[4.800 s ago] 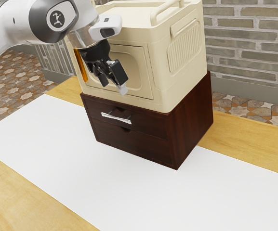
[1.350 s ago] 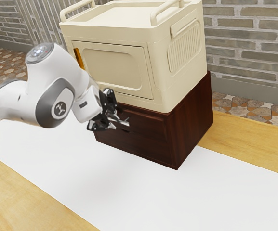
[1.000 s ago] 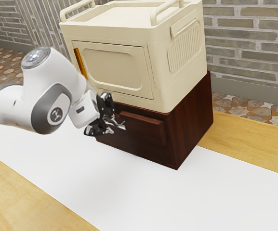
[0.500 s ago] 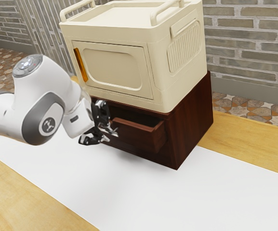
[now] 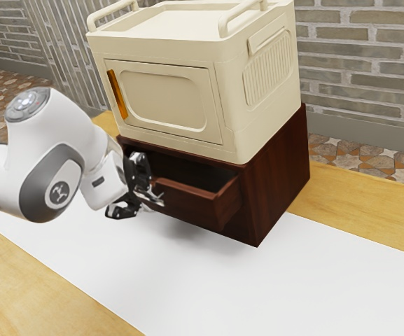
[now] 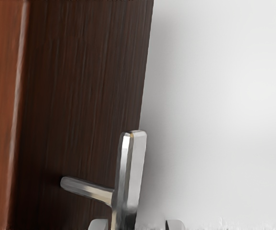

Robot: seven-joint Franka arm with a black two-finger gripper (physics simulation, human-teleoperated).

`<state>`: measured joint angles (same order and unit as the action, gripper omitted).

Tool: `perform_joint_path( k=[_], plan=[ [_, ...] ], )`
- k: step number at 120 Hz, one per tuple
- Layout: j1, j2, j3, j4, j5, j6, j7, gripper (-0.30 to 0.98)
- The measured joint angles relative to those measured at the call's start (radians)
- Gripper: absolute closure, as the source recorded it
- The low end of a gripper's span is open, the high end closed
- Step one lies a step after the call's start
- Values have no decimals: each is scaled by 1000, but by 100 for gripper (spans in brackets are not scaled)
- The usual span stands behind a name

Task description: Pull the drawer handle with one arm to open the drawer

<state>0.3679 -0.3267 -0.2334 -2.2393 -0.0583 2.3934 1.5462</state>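
My gripper point(image 5: 150, 201) is at the front of the pulled-out upper drawer point(image 5: 194, 199), with its fingers apart around the silver handle. In the wrist view the handle point(image 6: 131, 177) stands out from the dark drawer front point(image 6: 82, 96). The fingertips of my gripper point(image 6: 137, 224) lie on either side of the bar, one between it and the drawer front. A gap separates the bar from the outer fingertip. Part of the handle is hidden by the hand in the exterior view.
A cream cabinet point(image 5: 166, 91) with an orange handle point(image 5: 117, 95) stands on the dark wooden drawer unit point(image 5: 280, 175). The lower drawer sits beneath the pulled-out one. White sheeting point(image 5: 209, 287) covers the middle of the wooden table point(image 5: 370, 210).
The hand has gone from above the handle down to it, then back toward the exterior view's lower left. The upper drawer has slid out with it, exposing its inside.
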Motion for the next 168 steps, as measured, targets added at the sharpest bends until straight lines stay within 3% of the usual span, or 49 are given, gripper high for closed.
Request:
perform_joint_path(
  k=[168],
  plan=[
    [0,-287,19,-210,-43,-107,-10,61]
  ],
)
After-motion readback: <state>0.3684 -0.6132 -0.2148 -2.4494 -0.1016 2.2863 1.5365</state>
